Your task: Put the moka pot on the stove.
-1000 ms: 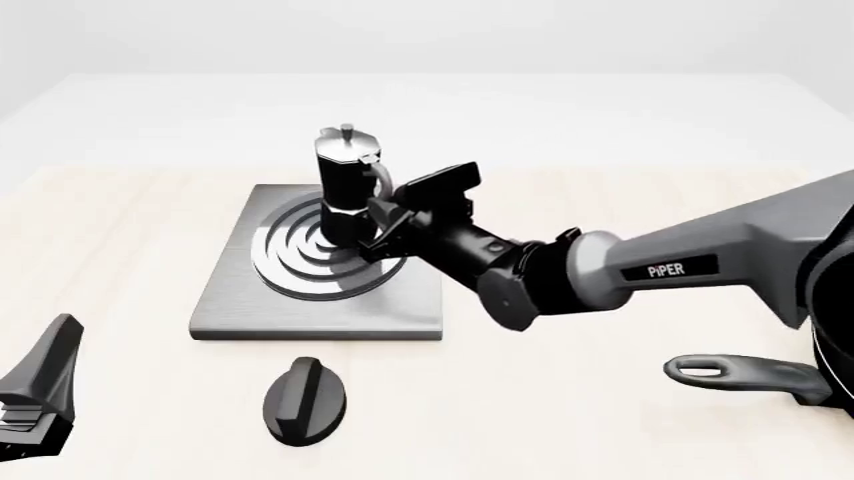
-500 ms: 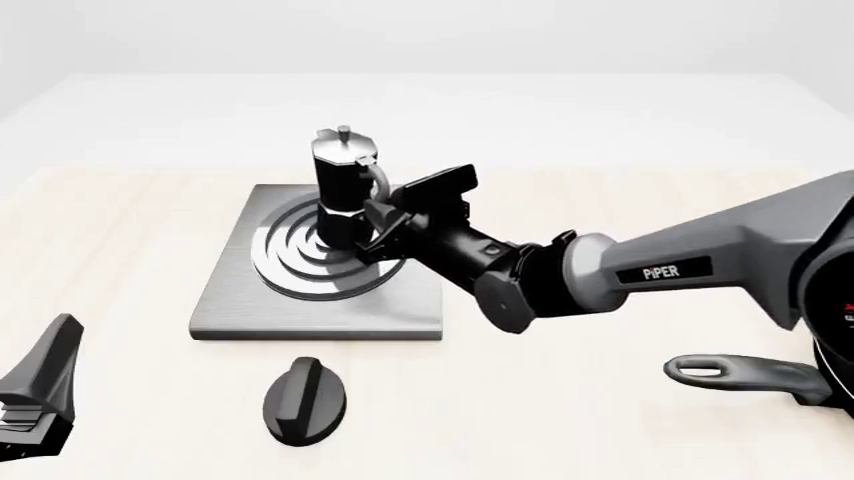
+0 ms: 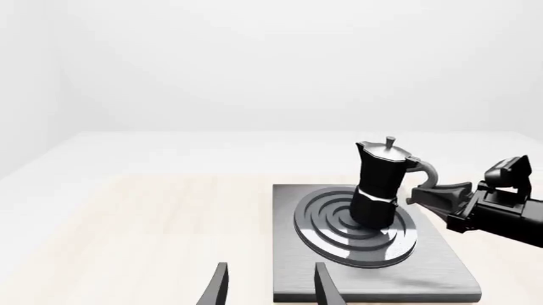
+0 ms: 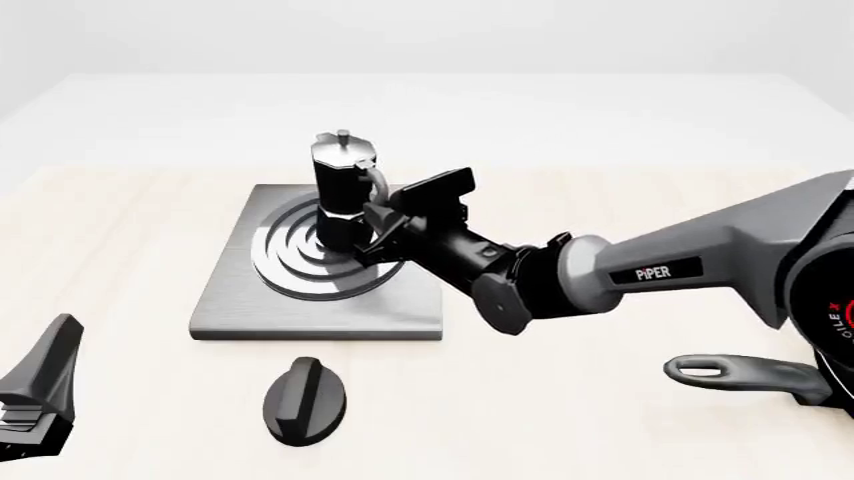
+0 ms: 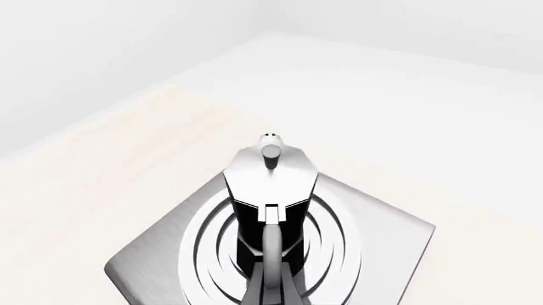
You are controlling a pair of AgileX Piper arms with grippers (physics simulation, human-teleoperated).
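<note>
The moka pot [image 4: 343,190], black with a silver lid and knob, stands upright on the ring burner of the grey stove [image 4: 234,300]. My right gripper [image 4: 378,222] is shut on the pot's curved silver handle from the right. In the right wrist view the fingers [image 5: 254,293] close on the handle [image 5: 271,244] below the pot [image 5: 269,178]. In the left wrist view the pot [image 3: 379,181] sits at the burner's middle on the stove [image 3: 441,279], with the right gripper [image 3: 424,192] at its handle. My left gripper [image 4: 47,365] is open and empty at the near left [image 3: 269,283].
A black oval knob [image 4: 306,398] lies on the table in front of the stove. A black pan's long handle [image 4: 741,372] reaches in at the near right. The table's far edge lies behind the stove.
My right arm has shifted slightly to the left with the pot still held by its handle over the burner. The left arm has not moved.
</note>
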